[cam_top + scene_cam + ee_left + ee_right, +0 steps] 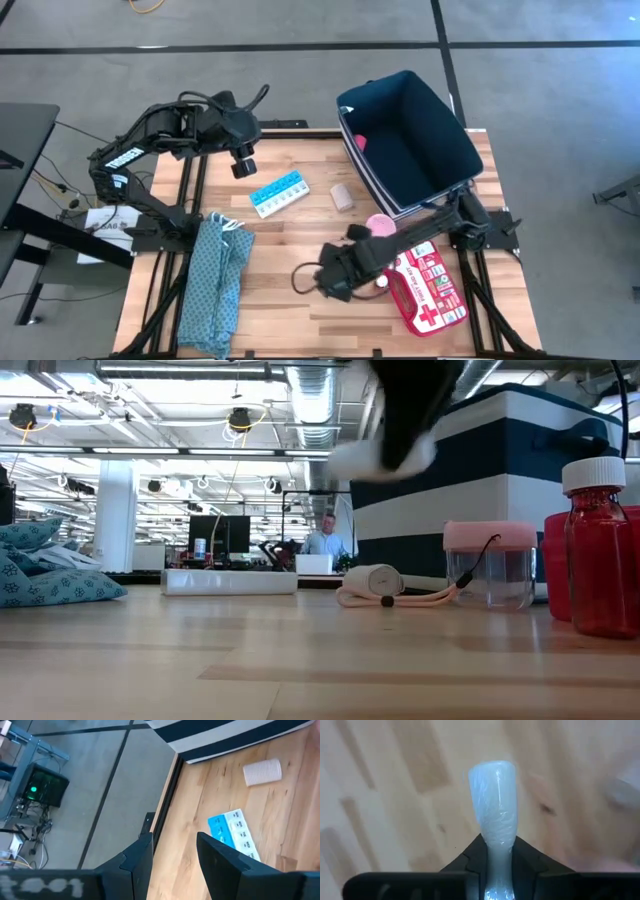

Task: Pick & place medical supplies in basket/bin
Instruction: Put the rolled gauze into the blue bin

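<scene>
My right gripper (330,283) hovers over the table's near middle, shut on a small white stick (492,800) wrapped in clear film. The navy bin (405,140) stands at the far right with a small pink item (360,141) inside. The light blue pill organizer (278,194), the beige bandage roll (342,195) and the clear jar with a pink lid lie on the table between the arms. The red-and-white first aid pouch (428,290) lies flat under the right arm. My left gripper (243,165) is open in the air over the far left, beyond the pill organizer (232,832). My right gripper pinches the white stick near one end (496,851) between its two fingers. The stick runs along the fingers and its free end (491,770) sticks out past their tips. It is lifted clear of the table, as the low view shows the gripper (405,410) high above the wood.
A folded teal patterned cloth (215,280) lies at the near left corner. A red bottle with a white cap (602,550) stands near the pouch. The bin's striped wall (480,470) rises behind the pink-lidded jar. Bare wood shows at the near middle.
</scene>
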